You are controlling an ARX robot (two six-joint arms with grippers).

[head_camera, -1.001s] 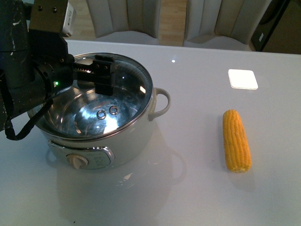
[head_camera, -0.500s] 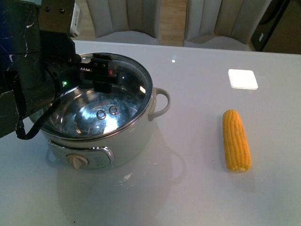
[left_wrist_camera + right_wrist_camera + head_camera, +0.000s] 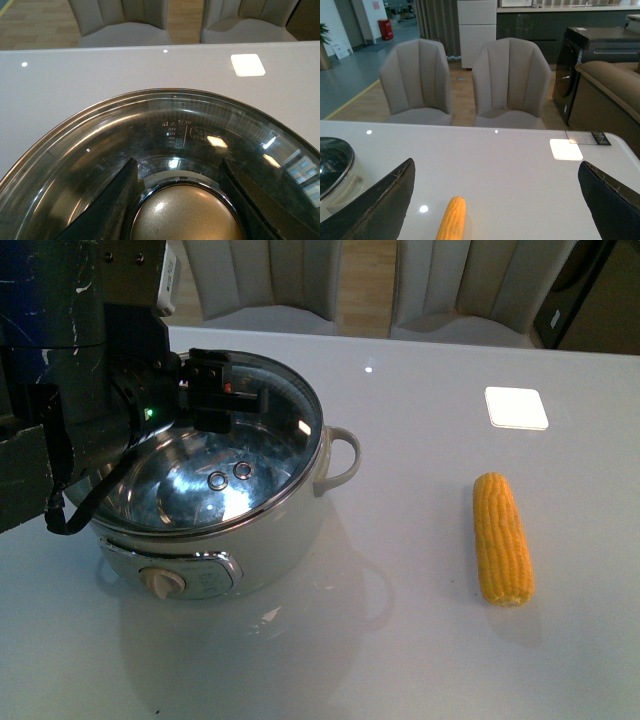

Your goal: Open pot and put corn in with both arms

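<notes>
The pot [image 3: 275, 535] stands on the left part of the white table [image 3: 420, 640], with its glass lid [image 3: 275, 445] seated on the rim, so opening is not yet done. The left gripper [image 3: 176, 160] is over the lid's centre, its fingers [image 3: 117, 200] standing on either side of the polished knob [image 3: 182, 215] and close against it. They are pressing on it. The right gripper [image 3: 496, 161] hangs above the table with its jaws spread wide and nothing between them. The corn [image 3: 503, 538] lies flat on the table, well apart from the pot on its right, and is untouched. Assessment: the lid is rigid, smooth, breakable and probably fairly heavy. The knob is the only sound hold, and its rounded, shiny surface may slip under a light grip. The corn looks light and stiff, and its kernel rows should give friction. Being round, it may roll, so it is best taken across its middle, square to its length.
</notes>
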